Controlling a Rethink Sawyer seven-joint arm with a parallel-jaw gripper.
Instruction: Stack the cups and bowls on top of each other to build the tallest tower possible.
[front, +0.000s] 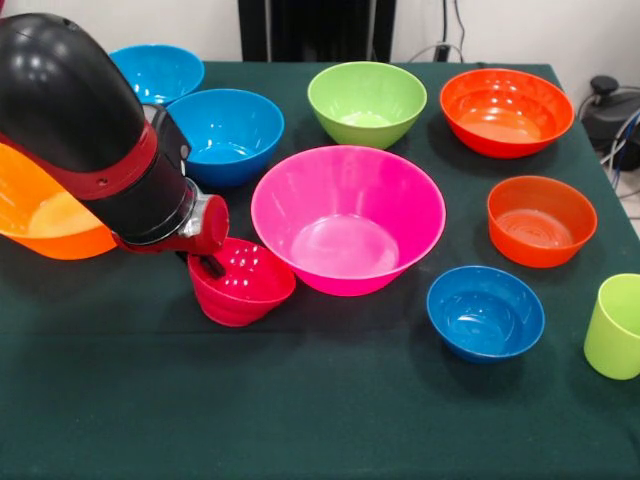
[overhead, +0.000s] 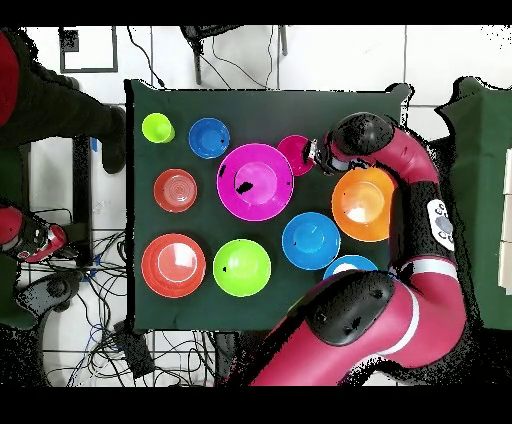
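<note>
My gripper (front: 211, 263) is at the near left of the table, shut on the rim of the small crimson bowl (front: 243, 288), with one black finger inside it. The bowl hangs tilted just above the cloth, beside the large pink bowl (front: 348, 220). In the overhead view the gripper (overhead: 313, 155) and the crimson bowl (overhead: 294, 152) sit right of the pink bowl (overhead: 255, 181). The lime-green cup (front: 615, 326) stands upright at the right edge. No tower stands; every piece is apart.
On the green cloth stand a small blue bowl (front: 485, 312), medium red-orange bowl (front: 541, 220), large red-orange bowl (front: 506, 110), green bowl (front: 366, 103), two blue bowls (front: 225, 135) (front: 158, 72) and a large orange bowl (front: 40, 215) behind my arm. A person's dark trouser leg shows at the overhead view's left.
</note>
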